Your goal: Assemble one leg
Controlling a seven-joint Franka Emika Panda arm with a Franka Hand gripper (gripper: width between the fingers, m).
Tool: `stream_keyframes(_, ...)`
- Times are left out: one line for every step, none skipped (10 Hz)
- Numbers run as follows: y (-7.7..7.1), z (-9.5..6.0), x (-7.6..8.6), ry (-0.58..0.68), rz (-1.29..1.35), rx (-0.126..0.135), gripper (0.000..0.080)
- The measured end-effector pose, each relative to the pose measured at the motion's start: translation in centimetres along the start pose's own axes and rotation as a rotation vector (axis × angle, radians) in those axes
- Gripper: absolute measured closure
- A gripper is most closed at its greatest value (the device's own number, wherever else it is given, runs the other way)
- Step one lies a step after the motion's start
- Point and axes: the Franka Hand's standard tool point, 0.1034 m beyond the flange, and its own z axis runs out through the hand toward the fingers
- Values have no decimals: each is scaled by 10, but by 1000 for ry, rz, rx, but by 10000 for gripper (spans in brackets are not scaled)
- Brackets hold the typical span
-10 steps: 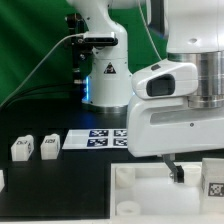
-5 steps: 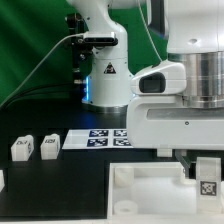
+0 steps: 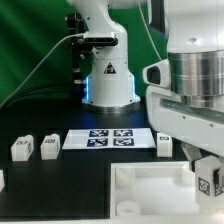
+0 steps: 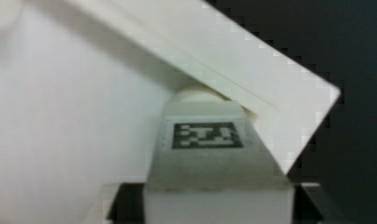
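Black tabletop point(image 3: 60, 185) carries a large white square tray-like piece point(image 3: 150, 195) near its front right corner. Gripper point(image 4: 206, 190) is clamped on a small white plastic tagged leg point(image 4: 206, 140), apparently light, rigid, best pinched across flat sides.

Open black table point(image 3: 60, 185) lies toward the exterior view's left, broken only by two small blocks point(image 3: 35, 147) standing side by side and a third cut off at the left edge — passage exists around them. The marker board point(image 3: 108, 138) lies flat before the robot base point(image 3: 107, 80). On the exterior view's right the arm body point(image 3: 190, 90) crowds the space above the square tray point(image 3: 150, 195). In the wrist view the held leg point(image 4: 206, 150) sits hard against the tray's corner wall point(image 4: 256, 70) — no room there.
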Motion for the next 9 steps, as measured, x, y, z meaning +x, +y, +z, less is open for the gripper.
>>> stream_keyframes(1, 1, -2, -13, 180, 25, 507)
stream_keyframes(1, 1, -3, -17, 300, 29, 507)
stream_keyframes(1, 1, -3, -26, 381, 30, 506)
stream_keyframes(0, 1, -3, -32, 430, 30, 506)
stream_keyframes(0, 1, -4, -41, 539, 31, 506)
stream_keyframes(0, 1, -4, -41, 569, 30, 506)
stream_keyframes(0, 1, -4, -41, 555, 30, 506)
stream_keyframes(0, 1, -4, -41, 533, 30, 311)
stream_keyframes(0, 1, -4, -40, 470, 31, 199)
